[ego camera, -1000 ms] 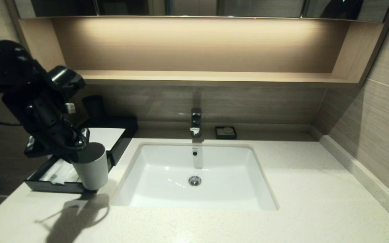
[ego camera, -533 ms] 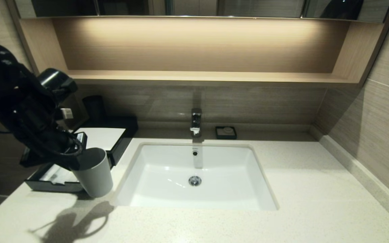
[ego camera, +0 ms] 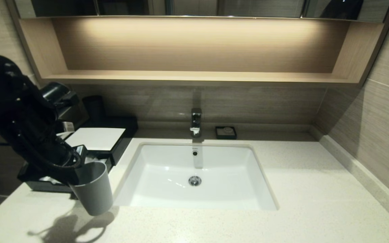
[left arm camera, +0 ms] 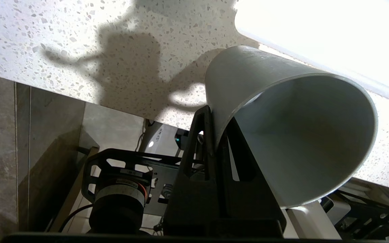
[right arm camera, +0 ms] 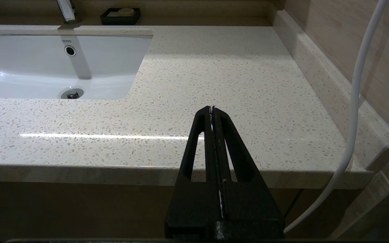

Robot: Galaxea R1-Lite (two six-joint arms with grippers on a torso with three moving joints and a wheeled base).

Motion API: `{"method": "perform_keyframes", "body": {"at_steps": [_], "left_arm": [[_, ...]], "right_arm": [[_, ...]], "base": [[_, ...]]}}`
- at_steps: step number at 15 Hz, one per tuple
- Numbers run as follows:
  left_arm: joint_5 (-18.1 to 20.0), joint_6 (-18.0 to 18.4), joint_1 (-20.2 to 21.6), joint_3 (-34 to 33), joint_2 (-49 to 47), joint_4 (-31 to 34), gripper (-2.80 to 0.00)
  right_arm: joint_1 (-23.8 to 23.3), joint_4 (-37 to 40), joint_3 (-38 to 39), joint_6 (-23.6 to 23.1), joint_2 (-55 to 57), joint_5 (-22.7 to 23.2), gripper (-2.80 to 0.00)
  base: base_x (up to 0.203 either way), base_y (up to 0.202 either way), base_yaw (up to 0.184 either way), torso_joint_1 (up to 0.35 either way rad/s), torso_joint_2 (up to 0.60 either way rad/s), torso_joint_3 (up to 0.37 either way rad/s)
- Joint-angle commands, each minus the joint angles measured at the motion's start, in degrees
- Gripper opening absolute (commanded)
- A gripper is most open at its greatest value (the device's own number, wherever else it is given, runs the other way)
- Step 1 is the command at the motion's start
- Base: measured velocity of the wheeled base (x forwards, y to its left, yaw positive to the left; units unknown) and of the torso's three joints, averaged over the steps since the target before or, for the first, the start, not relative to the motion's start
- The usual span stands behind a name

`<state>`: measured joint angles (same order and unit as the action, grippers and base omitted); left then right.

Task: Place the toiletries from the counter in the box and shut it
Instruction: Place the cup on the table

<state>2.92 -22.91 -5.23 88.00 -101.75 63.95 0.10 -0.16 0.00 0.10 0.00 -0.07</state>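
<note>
My left gripper point(ego camera: 77, 167) is shut on the rim of a grey cup point(ego camera: 93, 189), with one finger inside and one outside the wall. The cup point(left arm camera: 299, 135) hangs slightly tilted, mouth up, just above the counter point(ego camera: 214, 222), left of the sink. Behind it stands the black box point(ego camera: 96, 138) with its white top panel. Its drawer point(ego camera: 46, 186) is pulled out toward the counter's front, and my arm covers most of it. The toiletries are mostly hidden from view. My right gripper point(right arm camera: 212, 108) is shut and empty, off the counter's front edge at the right.
The white sink point(ego camera: 194, 172) fills the middle of the counter, with a chrome tap point(ego camera: 196, 122) behind it and a small black soap dish point(ego camera: 226, 132) beside that. A dark tumbler point(ego camera: 94, 106) stands behind the box. A wooden shelf niche point(ego camera: 194, 76) runs above.
My left arm has carried the grey cup down and toward the counter's front edge. The cup now hangs lower and more upright, and more of the box's white top shows.
</note>
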Motion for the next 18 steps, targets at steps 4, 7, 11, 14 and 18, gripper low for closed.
{"method": "perform_keyframes", "body": {"at_steps": [4, 7, 11, 14, 18], "left_arm": [[-0.02, -0.03, 1.19, -2.18, -0.99, -0.10, -2.80], [-0.08, 0.17, 2.82, -2.43, -1.94, -0.66, -2.80], [-0.10, 0.93, 3.30, -3.74, -2.13, -1.90, -2.80], [-0.11, 0.93, 3.38, -4.82, -2.22, -2.79, -2.80], [-0.37, 0.93, 3.38, -8.58, -1.42, -6.35, -2.80]], "right_arm": [[0.00, -0.02, 0.09, -0.01, -0.04, -0.01, -2.80], [-0.01, -0.02, 0.09, -0.01, -0.08, -0.01, -2.80], [-0.01, -0.02, 0.09, -0.01, 0.00, -0.01, -2.80], [-0.01, -0.02, 0.09, -0.01, -0.06, -0.01, -2.80], [-0.01, -0.02, 0.09, -0.01, -0.09, -0.01, -2.80]], "base": [[0.000, 0.000, 0.000, 0.000, 0.00, 0.000], [0.000, 0.000, 0.000, 0.000, 0.00, 0.000], [0.000, 0.000, 0.000, 0.000, 0.00, 0.000], [0.000, 0.000, 0.000, 0.000, 0.00, 0.000], [0.000, 0.000, 0.000, 0.000, 0.00, 0.000]]}}
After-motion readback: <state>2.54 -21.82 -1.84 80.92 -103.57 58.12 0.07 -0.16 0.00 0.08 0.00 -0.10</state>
